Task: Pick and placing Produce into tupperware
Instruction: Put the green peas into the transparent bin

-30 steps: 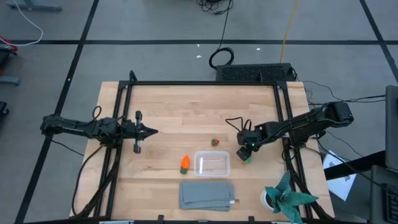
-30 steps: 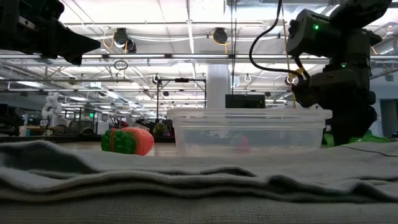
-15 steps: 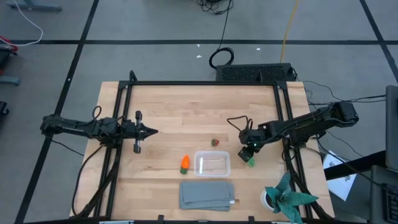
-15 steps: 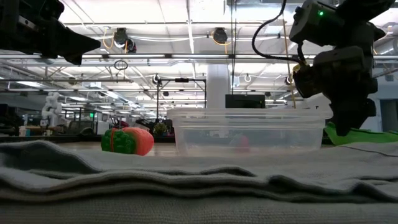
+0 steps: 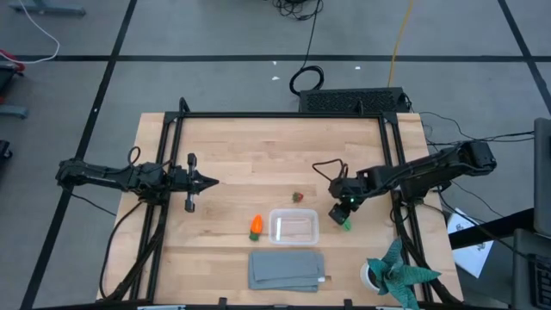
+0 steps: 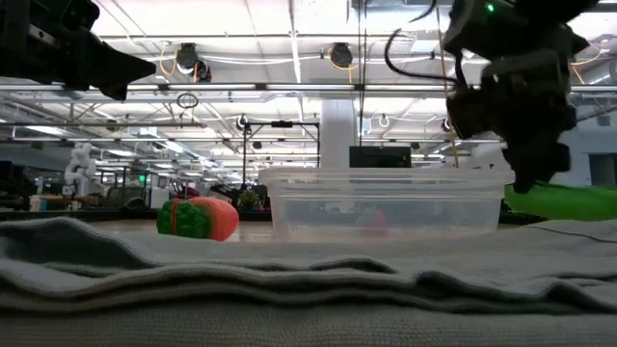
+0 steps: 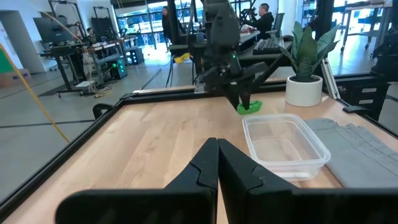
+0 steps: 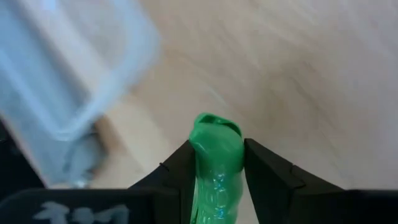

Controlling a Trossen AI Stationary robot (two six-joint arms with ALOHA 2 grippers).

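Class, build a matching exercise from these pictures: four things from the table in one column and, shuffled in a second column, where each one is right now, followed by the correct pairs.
Things
1. green pod
2. carrot
3. grey cloth
4. small reddish piece

Places
A. folded flat at the table's front edge, in front of the tupperware
B. lying on the table beside the tupperware's left side
C. clamped between the right gripper's fingers, right of the tupperware
D. alone on the wood behind the tupperware

Pairs: 1-C, 2-B, 3-A, 4-D
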